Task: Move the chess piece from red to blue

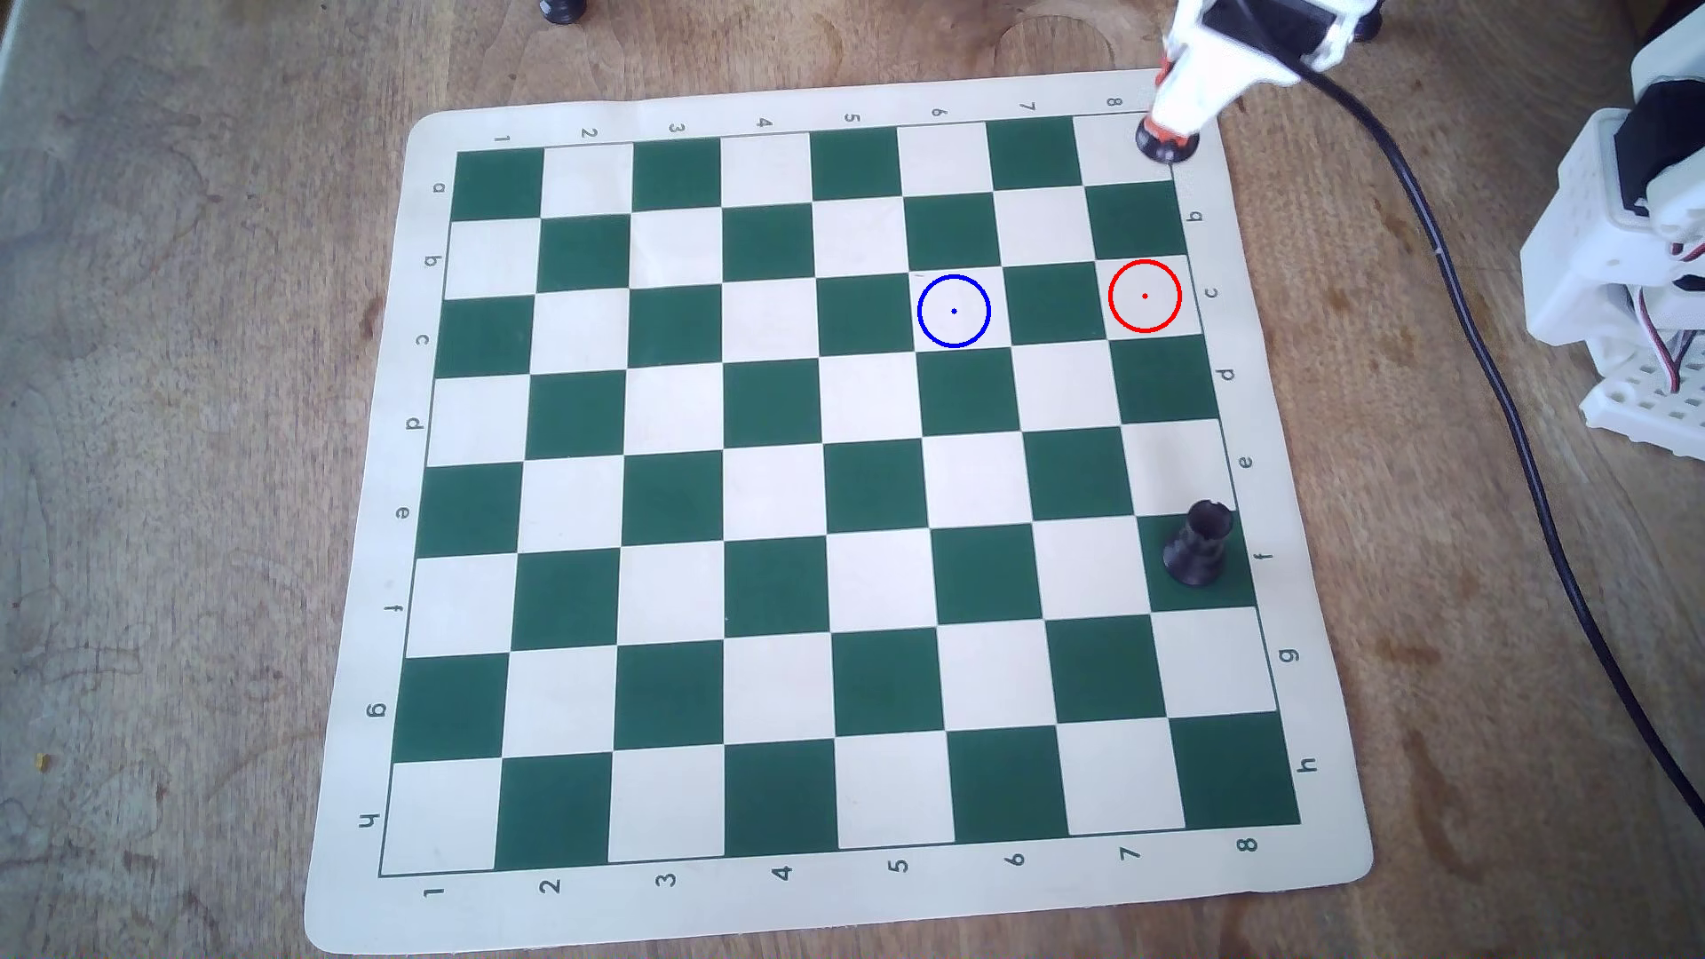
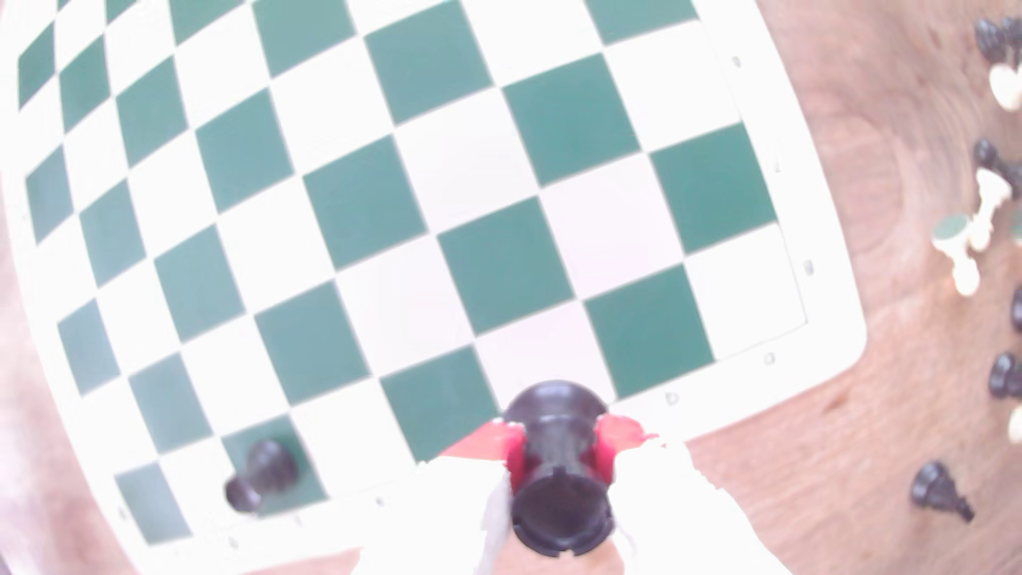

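We see our end effector pinching the black rook at its waist, over the board's top-right corner square in the overhead view. Our arm reaches in from that corner, well apart from the red circle and blue circle, both unoccupied.

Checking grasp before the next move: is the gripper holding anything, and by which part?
Yes. The gripper is shut on a black rook, its red fingertips pinching the narrow waist between crown and base.
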Action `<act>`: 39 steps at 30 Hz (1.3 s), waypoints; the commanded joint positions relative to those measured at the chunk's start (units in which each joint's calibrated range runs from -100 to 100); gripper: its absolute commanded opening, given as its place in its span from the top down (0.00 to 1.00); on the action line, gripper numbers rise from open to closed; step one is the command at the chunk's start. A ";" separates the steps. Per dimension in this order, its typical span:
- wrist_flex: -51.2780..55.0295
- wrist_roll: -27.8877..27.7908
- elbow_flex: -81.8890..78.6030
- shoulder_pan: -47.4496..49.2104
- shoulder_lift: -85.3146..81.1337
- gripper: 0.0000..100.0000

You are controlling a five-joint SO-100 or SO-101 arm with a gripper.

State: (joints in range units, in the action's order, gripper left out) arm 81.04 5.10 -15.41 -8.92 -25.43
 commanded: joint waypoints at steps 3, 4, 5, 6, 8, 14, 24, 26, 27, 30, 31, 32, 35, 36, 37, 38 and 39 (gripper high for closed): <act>6.35 -0.15 18.94 0.05 0.73 1.00; 7.01 -0.15 20.40 0.05 1.15 1.00; 7.83 -0.15 22.66 -0.11 1.75 1.00; 7.83 -0.10 23.39 -0.11 1.91 1.00; 7.83 0.05 25.11 -0.19 2.42 1.00; 3.32 1.71 34.90 0.36 10.40 1.00; -3.80 2.64 34.27 2.78 26.28 1.00; -4.46 2.64 34.27 2.78 29.16 1.00; -4.79 2.64 34.27 2.94 31.71 1.00; -4.87 2.49 33.99 3.33 35.36 1.00; -4.95 2.49 33.63 3.33 36.21 1.00; -5.52 2.34 32.09 3.57 37.31 1.00; -5.52 2.30 31.00 3.80 38.76 1.00; -5.69 2.30 31.00 3.80 39.95 1.00; -5.69 2.30 31.00 3.88 40.62 1.00; -5.69 2.30 31.00 3.96 41.39 1.00; -5.69 2.30 30.82 3.96 41.90 1.00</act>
State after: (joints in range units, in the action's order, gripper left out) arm 76.02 7.64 14.87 -5.24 16.38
